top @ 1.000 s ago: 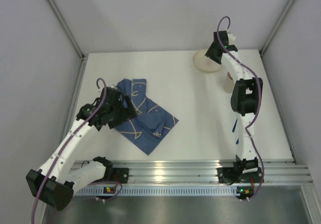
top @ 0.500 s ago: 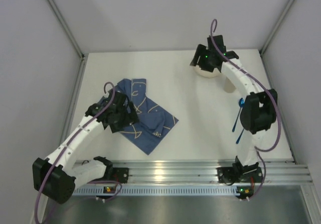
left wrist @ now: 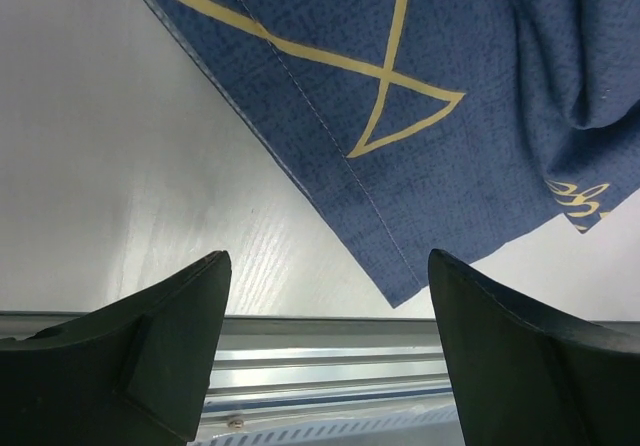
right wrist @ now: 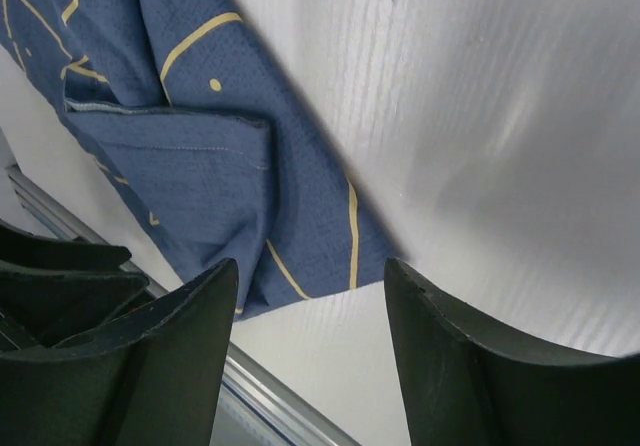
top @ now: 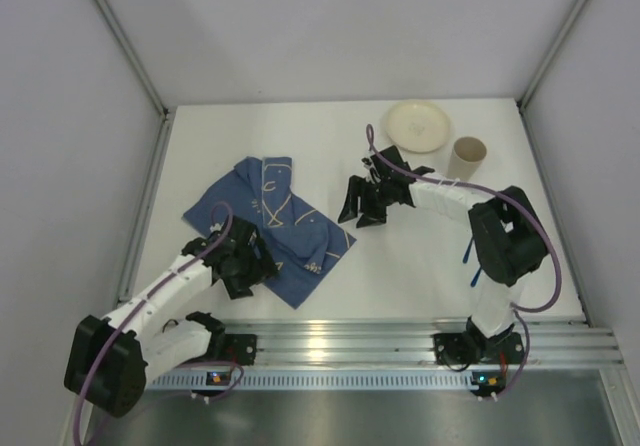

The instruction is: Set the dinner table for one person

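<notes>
The dinner table (top: 400, 276) is a white top with a ribbed rail (top: 350, 344) along its near edge. A dark blue cloth with cream line drawings (top: 275, 221) lies rumpled at left centre. My left gripper (top: 250, 269) hovers open over the cloth's near-left edge (left wrist: 400, 146), nothing between its fingers (left wrist: 150, 356). To the right of the cloth's right corner (right wrist: 300, 236), my right gripper (top: 360, 212) stands open and holds nothing. A cream plate (top: 418, 126) and a beige cup (top: 467, 154) stand at the far right.
A blue utensil (top: 467, 250) lies on the right side, mostly hidden behind the right arm. Grey walls close in the table on the left, back and right. Bare table top (right wrist: 500, 116) lies between the cloth and the plate.
The right arm swung from the plate at the far right to the table's middle beside the cloth. The left gripper drew back toward the near edge over the cloth.
</notes>
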Controlling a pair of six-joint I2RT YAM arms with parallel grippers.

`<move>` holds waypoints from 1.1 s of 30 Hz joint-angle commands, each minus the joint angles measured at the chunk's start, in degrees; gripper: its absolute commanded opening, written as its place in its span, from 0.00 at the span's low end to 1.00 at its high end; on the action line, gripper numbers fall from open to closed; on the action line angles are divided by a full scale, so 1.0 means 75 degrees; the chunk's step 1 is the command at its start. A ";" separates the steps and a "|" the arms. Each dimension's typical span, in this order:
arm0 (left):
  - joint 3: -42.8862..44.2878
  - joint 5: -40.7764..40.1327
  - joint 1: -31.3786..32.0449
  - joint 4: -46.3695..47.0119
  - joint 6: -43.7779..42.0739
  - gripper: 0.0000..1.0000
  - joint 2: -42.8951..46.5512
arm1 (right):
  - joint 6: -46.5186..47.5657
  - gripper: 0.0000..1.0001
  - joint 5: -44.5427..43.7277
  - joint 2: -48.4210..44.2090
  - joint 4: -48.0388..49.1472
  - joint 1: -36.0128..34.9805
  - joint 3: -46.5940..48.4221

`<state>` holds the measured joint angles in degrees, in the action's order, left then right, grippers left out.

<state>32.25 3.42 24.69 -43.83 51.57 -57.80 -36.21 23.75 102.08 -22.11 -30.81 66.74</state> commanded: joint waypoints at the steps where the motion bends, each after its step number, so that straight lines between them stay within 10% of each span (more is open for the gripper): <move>1: -0.0198 0.0410 0.0025 0.0817 0.0179 0.85 -0.0109 | -0.0164 0.61 0.0395 0.0392 0.0955 -0.0239 0.0534; 29: -0.0784 0.0774 0.0025 0.2165 -0.0396 0.47 -0.1739 | -0.0657 0.55 0.0455 0.1928 0.1483 -0.1213 0.1308; 33: -0.0773 0.0774 0.0025 0.2165 -0.0477 0.21 -0.1785 | -0.0774 0.36 0.0455 0.1975 0.1506 -0.1248 0.1460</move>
<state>28.62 13.58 24.69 -27.31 50.17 -69.34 -40.82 27.27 116.42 -12.82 -38.83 74.98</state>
